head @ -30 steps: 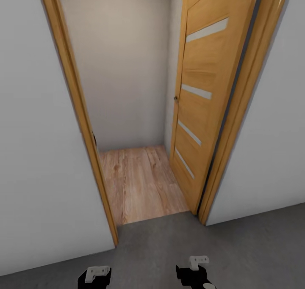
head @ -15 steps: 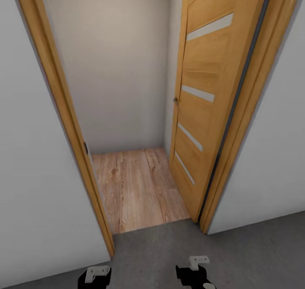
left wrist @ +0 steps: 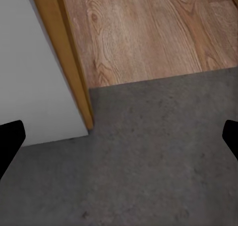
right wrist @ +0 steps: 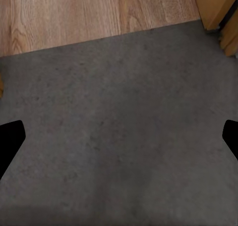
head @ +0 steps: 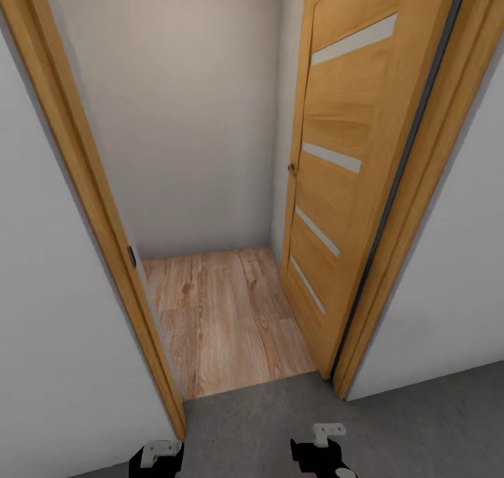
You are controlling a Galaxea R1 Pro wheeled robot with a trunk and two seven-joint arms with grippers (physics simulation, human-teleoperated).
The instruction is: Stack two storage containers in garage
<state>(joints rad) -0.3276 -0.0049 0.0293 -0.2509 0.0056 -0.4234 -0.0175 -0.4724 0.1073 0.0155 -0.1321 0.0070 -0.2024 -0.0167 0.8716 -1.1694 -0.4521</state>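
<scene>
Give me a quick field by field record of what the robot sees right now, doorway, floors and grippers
doorway: wooden frame, open ahead
door: wooden door with pale strips, swung inward on the right
floor here: dark grey concrete
floor beyond: light wood planks
left gripper: open, nothing held
right gripper: open, nothing held

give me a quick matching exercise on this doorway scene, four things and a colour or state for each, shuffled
Things:
1. door
2. floor past the doorway
3. floor under the grippers
4. left gripper

States:
A. dark grey concrete
B. open, nothing between the fingers
C. light wood planks
D. swung open, orange wood with pale strips

Pairs: 1-D, 2-C, 3-A, 4-B
</scene>
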